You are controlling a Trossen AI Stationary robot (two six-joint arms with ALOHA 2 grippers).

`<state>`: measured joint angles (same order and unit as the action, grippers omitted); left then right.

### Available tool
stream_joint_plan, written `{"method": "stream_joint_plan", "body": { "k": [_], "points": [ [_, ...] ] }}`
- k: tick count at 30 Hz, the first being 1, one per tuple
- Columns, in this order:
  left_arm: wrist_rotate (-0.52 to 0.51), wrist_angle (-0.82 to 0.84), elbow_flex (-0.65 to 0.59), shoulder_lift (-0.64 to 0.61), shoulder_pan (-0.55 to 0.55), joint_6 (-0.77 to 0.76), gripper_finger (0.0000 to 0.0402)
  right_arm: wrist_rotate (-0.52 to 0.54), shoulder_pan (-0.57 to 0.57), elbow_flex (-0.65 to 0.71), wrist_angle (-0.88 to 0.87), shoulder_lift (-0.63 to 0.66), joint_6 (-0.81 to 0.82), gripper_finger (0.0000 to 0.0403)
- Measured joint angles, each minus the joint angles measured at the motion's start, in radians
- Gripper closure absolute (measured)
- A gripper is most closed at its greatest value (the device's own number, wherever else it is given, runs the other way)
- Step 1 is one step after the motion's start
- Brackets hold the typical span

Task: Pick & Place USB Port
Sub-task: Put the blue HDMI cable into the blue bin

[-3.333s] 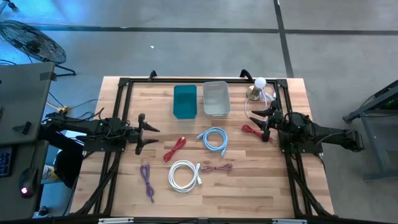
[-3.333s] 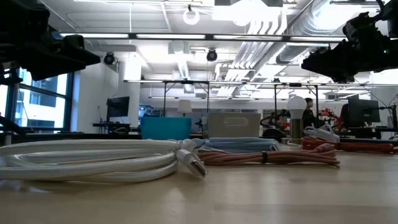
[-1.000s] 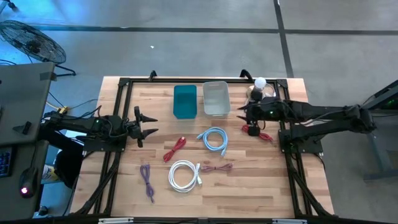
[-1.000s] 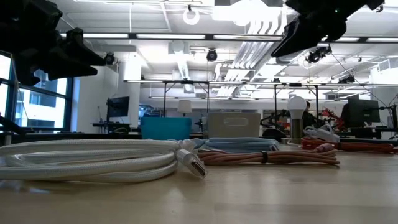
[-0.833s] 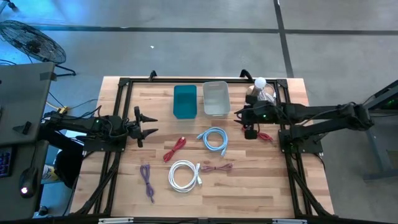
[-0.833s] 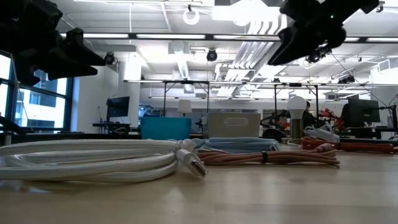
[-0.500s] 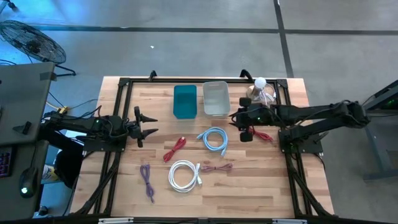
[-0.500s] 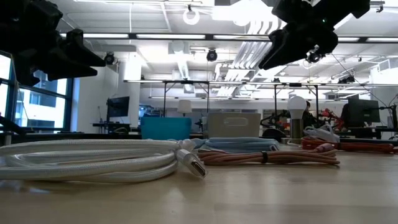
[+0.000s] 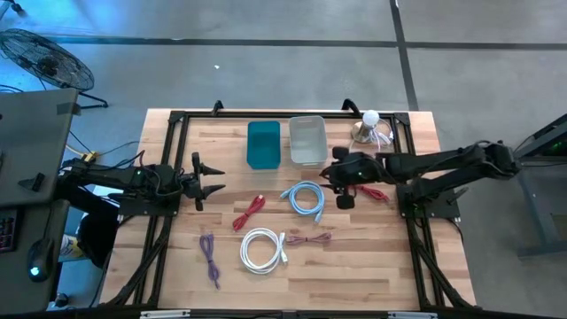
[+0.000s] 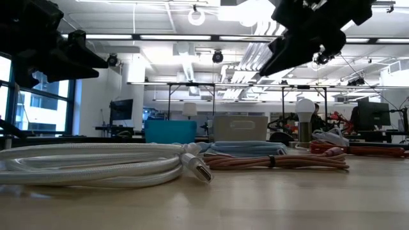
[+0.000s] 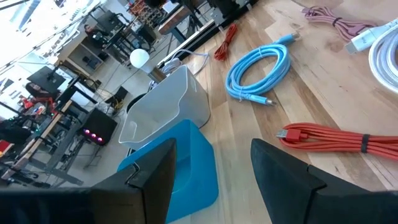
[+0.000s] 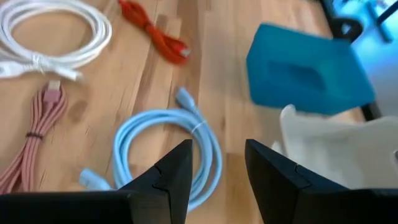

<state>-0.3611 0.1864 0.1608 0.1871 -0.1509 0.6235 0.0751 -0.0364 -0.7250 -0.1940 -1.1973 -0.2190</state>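
Several coiled USB cables lie flat on the wooden table: light blue (image 9: 304, 198) (image 12: 161, 155), red (image 9: 249, 211), white (image 9: 262, 249), pink (image 9: 307, 237) and purple (image 9: 209, 255). Another red cable (image 9: 368, 189) lies partly under my right arm. My right gripper (image 9: 330, 184) (image 12: 217, 180) hangs open above the table, just right of the light blue coil, tipped downward, with nothing between its fingers. My left gripper (image 9: 213, 180) (image 11: 214, 180) stands open and empty at the table's left side.
A teal bin (image 9: 263, 143) and a white bin (image 9: 307, 139) stand side by side at the far edge. A lamp with a white bulb (image 9: 369, 124) stands at the far right. A black frame (image 9: 177, 120) runs around the tabletop. Bare wood shows at the near right.
My right gripper has moved toward the table's left edge and downward, away from the lamp and toward the light blue cable, tipping further down. Its finger gap looks the same. No cable has moved.
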Motion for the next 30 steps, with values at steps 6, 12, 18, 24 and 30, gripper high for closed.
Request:
{"method": "stream_joint_plan", "body": {
  "k": [6, 12, 18, 24, 30],
  "points": [
    [0.003, 0.001, 0.0, 0.0, 0.0, 0.0, 0.0199, -0.015, 0.0, 0.001, 0.003, -0.083, 0.034, 0.0263],
    [0.003, 0.005, 0.0, 0.0, 0.0, 0.0, 0.0199, -0.015, 0.0, 0.001, 0.075, -0.148, 0.101, 0.0263],
    [0.003, 0.006, 0.0, 0.0, 0.0, -0.002, 0.0199, 0.0, 0.0, 0.001, 0.102, -0.192, 0.115, 0.0246],
    [0.012, 0.03, 0.0, 0.0, 0.0, -0.027, 0.0199, 0.11, 0.022, 0.001, 0.114, -0.238, 0.14, 0.0206],
    [0.012, 0.037, 0.0, 0.0, 0.0, -0.031, 0.0199, 0.178, 0.086, 0.001, 0.18, -0.249, 0.084, 0.0178]
  ]
}}
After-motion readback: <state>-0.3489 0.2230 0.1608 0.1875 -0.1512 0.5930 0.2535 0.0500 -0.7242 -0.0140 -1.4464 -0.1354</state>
